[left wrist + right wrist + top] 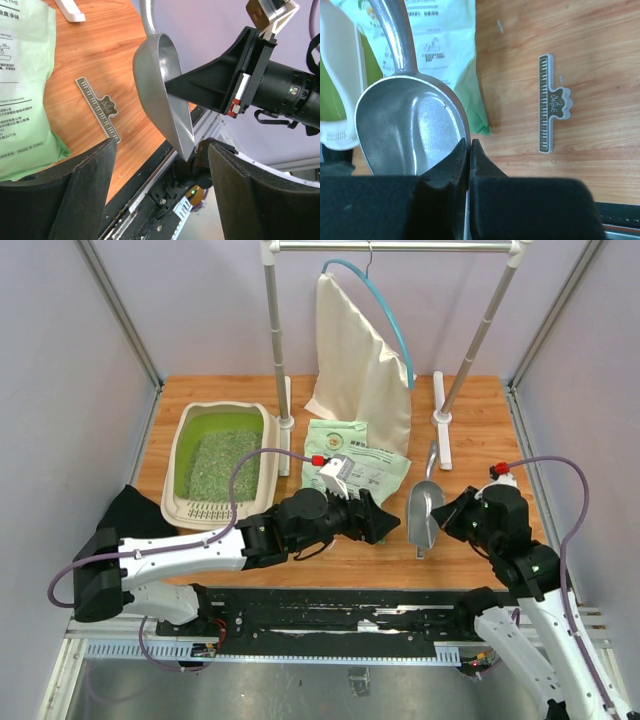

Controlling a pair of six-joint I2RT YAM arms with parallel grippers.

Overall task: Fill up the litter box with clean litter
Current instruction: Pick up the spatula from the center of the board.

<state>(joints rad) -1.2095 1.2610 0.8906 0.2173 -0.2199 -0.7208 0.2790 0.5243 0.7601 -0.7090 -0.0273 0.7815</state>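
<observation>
The beige litter box point(177, 455) with a lime-green inside stands at the back left, with pale green-grey litter point(222, 465) in it; its rim shows in the right wrist view point(340, 100). The flat green bag point(365, 462) lies mid-table. The grey metal scoop point(424, 510) is empty, to the right of the bag. My right gripper point(469, 145) is shut on the scoop's bowl rim point(410, 125). My left gripper point(162, 165) is open and empty, just left of the scoop point(160, 85).
A grey ruler-marked clip point(551, 107) lies on the wood near the bag's corner. A rack's white feet point(441, 420) and a hanging cream cloth bag point(360, 360) stand at the back. A black cloth point(135, 510) lies at the left edge.
</observation>
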